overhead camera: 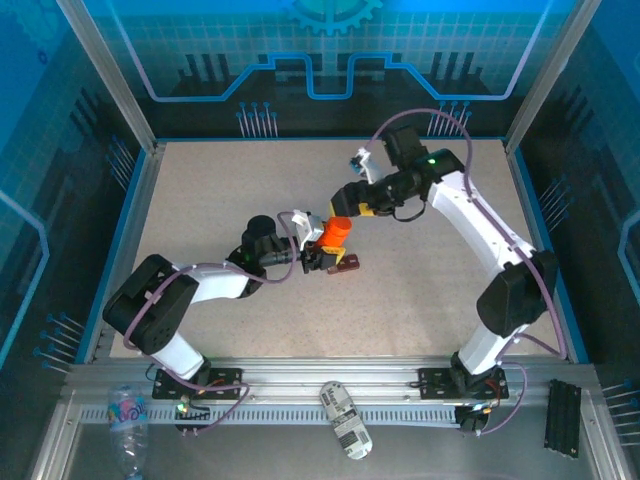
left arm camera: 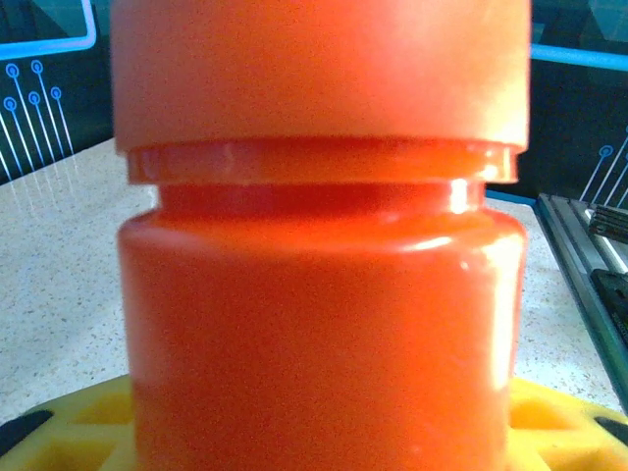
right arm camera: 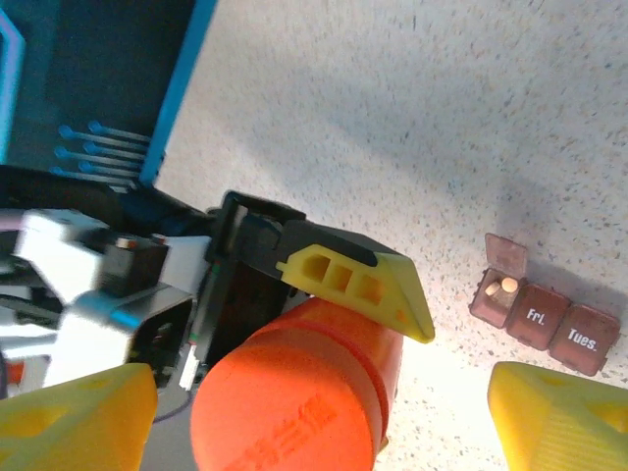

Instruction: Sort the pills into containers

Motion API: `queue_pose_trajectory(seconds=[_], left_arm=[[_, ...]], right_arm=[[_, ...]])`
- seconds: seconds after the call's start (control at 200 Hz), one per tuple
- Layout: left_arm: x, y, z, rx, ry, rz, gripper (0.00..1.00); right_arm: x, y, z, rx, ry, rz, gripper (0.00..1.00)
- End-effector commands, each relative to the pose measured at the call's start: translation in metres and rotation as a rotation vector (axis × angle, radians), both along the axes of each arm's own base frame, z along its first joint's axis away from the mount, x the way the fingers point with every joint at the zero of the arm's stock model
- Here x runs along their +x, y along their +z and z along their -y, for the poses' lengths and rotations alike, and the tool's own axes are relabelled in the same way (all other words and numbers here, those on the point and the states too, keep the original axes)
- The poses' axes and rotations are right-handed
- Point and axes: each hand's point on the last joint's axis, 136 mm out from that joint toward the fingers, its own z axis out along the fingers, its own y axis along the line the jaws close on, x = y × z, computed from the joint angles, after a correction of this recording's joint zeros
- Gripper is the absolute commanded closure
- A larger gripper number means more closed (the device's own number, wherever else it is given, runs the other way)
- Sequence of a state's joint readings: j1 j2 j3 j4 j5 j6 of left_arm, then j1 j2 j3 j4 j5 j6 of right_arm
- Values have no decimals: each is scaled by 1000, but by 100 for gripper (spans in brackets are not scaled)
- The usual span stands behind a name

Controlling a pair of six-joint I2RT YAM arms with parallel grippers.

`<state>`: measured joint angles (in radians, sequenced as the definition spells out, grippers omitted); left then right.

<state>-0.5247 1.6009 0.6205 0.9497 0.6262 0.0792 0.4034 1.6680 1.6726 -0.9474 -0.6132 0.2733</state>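
Left tool [overhead camera: 312, 256] grips the orange bottle [overhead camera: 337, 234] upright mid-frame; the pill box [overhead camera: 345, 265] sits on the counter [overhead camera: 220, 190] just in front of it. Right tool [overhead camera: 346, 207] hangs open over the cap [right arm camera: 285, 412]. I'd centre it squarely before closing and twisting.

Speckled beige bench [overhead camera: 200, 210] inside blue-patterned walls [overhead camera: 330, 50]. On the grey metal ledge [overhead camera: 260, 445] in front of it lie a clear plastic bottle [overhead camera: 128, 412], a white labelled object [overhead camera: 346, 420] on its side and, far right, a black strip [overhead camera: 562, 416].
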Motion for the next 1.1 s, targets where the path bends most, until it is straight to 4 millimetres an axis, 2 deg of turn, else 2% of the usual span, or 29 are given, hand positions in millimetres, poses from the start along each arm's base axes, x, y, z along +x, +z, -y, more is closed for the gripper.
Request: queue_pose_trajectory(seconds=[0.0, 0.1, 0.21, 0.41, 0.525, 0.665, 0.891, 1.096], left_arm=[[1, 19, 6, -44, -33, 59, 100], [2, 20, 6, -58, -37, 44, 100], [4, 27, 3, -108, -40, 20, 100], [1, 34, 1, -153, -75, -25, 100], [-1, 35, 1, -149, -90, -34, 100], [-3, 36, 2, -139, -113, -45, 100], [-8, 40, 6, -129, -169, -78, 100], [-10, 41, 8, -127, -203, -102, 100]], right_arm=[[0, 38, 8, 130, -30, 52, 9], [1, 58, 18, 191, -66, 104, 10], [4, 65, 29, 189, -125, 219, 11], [17, 41, 67, -26, -292, 431, 11], [20, 30, 74, -70, -322, 454, 12], [10, 34, 56, 8, -208, 434, 10], [-13, 41, 19, 103, 1, 383, 13], [-24, 28, -3, 59, 111, 343, 13]])
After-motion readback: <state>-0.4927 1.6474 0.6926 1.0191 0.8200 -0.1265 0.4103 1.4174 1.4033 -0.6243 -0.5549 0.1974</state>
